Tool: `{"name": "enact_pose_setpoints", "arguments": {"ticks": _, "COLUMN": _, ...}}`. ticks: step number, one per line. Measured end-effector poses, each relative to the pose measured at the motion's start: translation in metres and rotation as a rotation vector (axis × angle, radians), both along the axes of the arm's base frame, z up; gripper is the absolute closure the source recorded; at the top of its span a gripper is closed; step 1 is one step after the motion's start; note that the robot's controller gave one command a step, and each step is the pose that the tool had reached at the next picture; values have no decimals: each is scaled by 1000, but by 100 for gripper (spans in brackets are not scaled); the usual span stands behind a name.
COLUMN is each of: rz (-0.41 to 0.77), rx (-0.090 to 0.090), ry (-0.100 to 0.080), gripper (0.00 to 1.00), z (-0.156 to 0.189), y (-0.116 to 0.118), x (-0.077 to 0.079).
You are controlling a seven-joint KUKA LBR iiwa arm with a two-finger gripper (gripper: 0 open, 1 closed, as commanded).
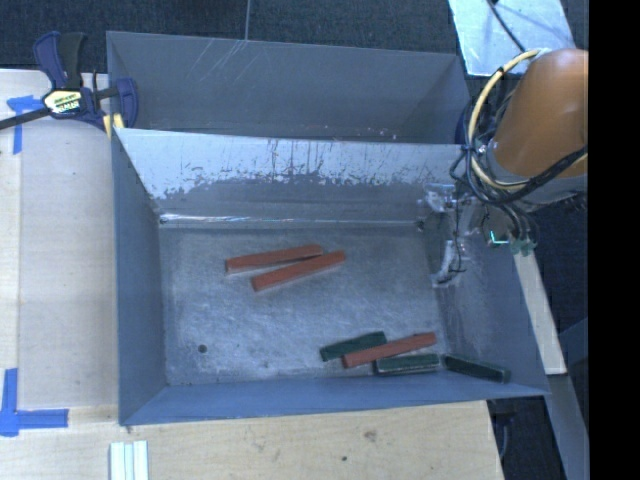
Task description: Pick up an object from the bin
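Camera view: the arm [545, 108], under its orange cover, reaches in from the right. Its jaws hang low at the right side of the grey bin [300, 88], close to the right wall and above bare floor. I cannot tell whether the jaws are open or closed, and nothing is seen between them. Nearest them, toward the front right corner, lies a small cluster. It is made up of a dark green bar [352, 347], a red-brown bar [392, 349] touching it, a second green bar [407, 365] just in front, and a dark bar [478, 370] further right at the foot of the wall. Well apart, at mid-floor, a pair of red-brown bars [275, 260] lies side by side, touching.
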State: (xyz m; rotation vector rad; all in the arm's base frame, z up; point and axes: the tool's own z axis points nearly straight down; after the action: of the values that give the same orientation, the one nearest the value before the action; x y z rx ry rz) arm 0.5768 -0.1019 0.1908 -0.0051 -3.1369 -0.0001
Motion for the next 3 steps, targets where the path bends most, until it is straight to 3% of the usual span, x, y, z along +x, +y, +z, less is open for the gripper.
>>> {"name": "enact_pose_setpoints", "arguments": {"ticks": 1, "rz": 82, "rx": 3, "ry": 4, "gripper": 0, "z": -91, "y": 51, "x": -63}}
{"name": "enact_pose_setpoints", "arguments": {"ticks": 2, "rz": 123, "rx": 0, "ry": -14, "gripper": 0, "z": -120, "y": 85, "x": -92}}
{"name": "enact_pose_setpoints", "arguments": {"ticks": 3, "rz": 123, "rx": -1, "ry": -14, "gripper": 100, "z": -118, "y": 84, "x": -91}}
